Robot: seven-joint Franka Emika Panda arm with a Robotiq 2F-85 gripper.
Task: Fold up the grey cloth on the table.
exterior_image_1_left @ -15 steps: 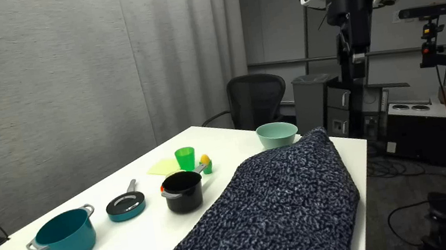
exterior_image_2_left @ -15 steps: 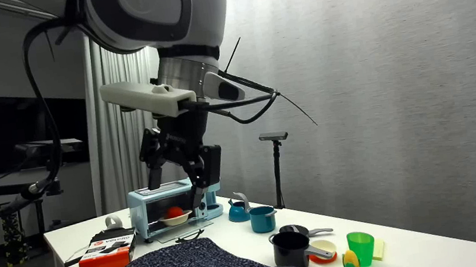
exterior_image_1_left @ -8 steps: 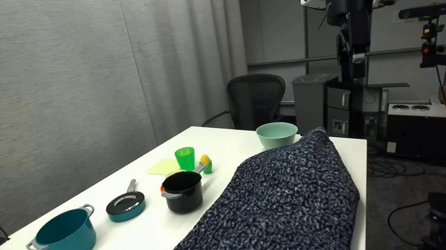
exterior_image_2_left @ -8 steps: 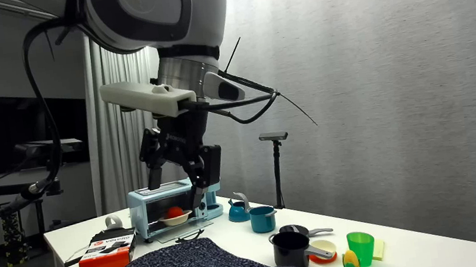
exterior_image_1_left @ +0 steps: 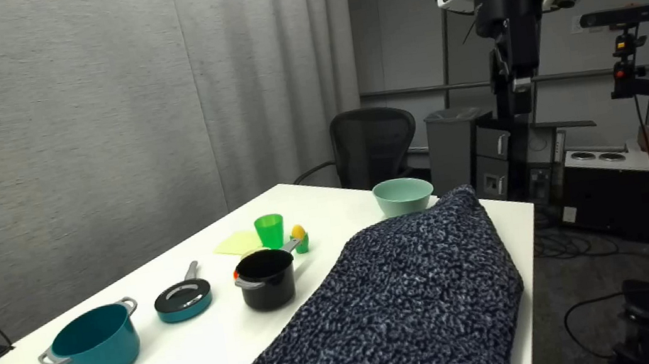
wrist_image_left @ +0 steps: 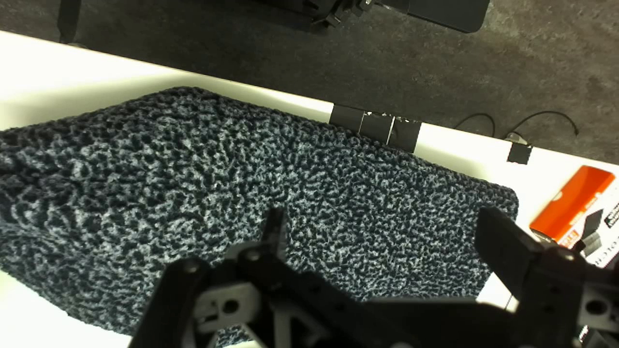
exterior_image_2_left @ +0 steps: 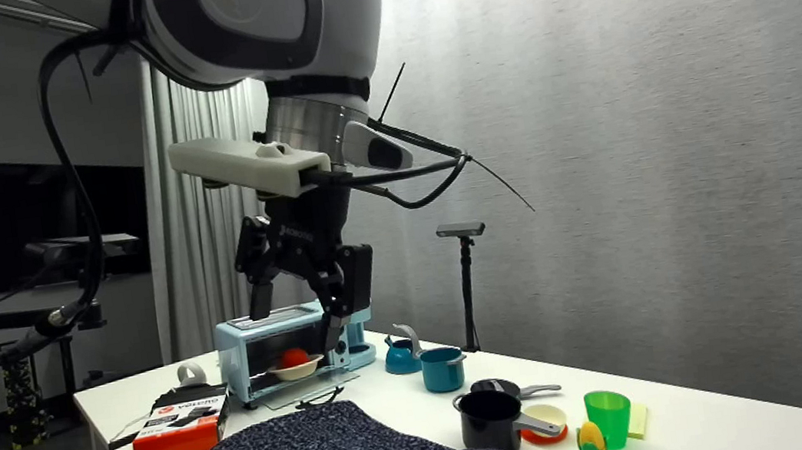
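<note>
- Speckled grey cloth: it lies in a long, uneven spread on the table, tapered at one end; the rounded edge at its other end hints at a doubled layer, though how many folds it holds cannot be told.
- Pincer: it hangs above the cloth, jaws well apart, gripping nothing.
- Step in hand: most likely the approach before a grasp; the folding looks unfinished.
- Next move: probably to come down on the cloth's edge, pinch a corner, lift it and lay it inward across the rest. So thick and soft a fabric may slip from a shallow pinch.
- Mint bowl: just beside the cloth's tapered end, whether touching is unclear; its floor is hidden. A dragged cloth could knock it.
- Orange-and-white box: beside the cloth's rounded end, contents not visible.
- Black saucepan: upright, near the cloth's long side, too dark inside to read.
- Toy toaster oven: past the cloth's rounded end; a white bowl at its mouth holds a red ball, perhaps a toy tomato.
- Teal pot: upright, farther out from the cloth's long side, no contents discernible.
- Cream bowl: on that side of the cloth too, seemingly set on a red saucer.
- Green cup: upright, well apart from the cloth, its floor out of sight.
</note>
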